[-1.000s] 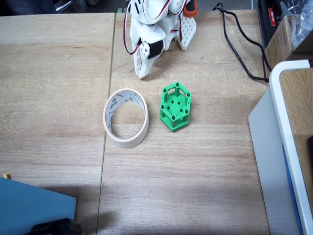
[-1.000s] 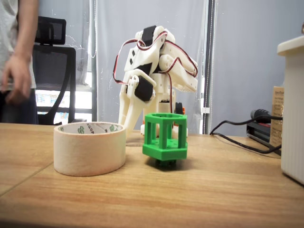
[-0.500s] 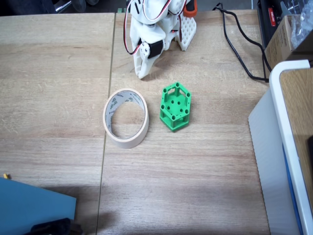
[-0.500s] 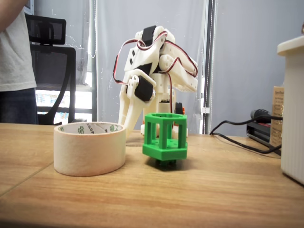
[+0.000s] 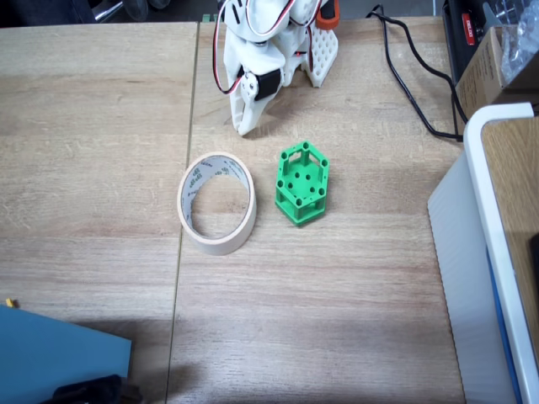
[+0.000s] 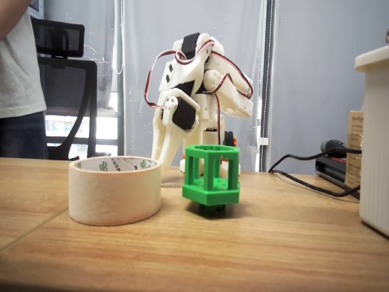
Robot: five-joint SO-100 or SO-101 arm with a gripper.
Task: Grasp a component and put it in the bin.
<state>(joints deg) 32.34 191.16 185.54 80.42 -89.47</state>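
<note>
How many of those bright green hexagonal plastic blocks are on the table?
1. The bright green hexagonal plastic block stands on the wooden table, beside the cream masking tape ring.

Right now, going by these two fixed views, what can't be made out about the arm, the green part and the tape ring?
- Gripper: in both fixed views its white fingers overlap, so open or shut is unclear.
- Bright green hexagonal plastic component: its underside is in shadow in the low fixed view.
- Cream masking-tape ring: its own wall hides the inside in the low fixed view.
- White box: cut off by the right edge in the top-down fixed view.
</note>
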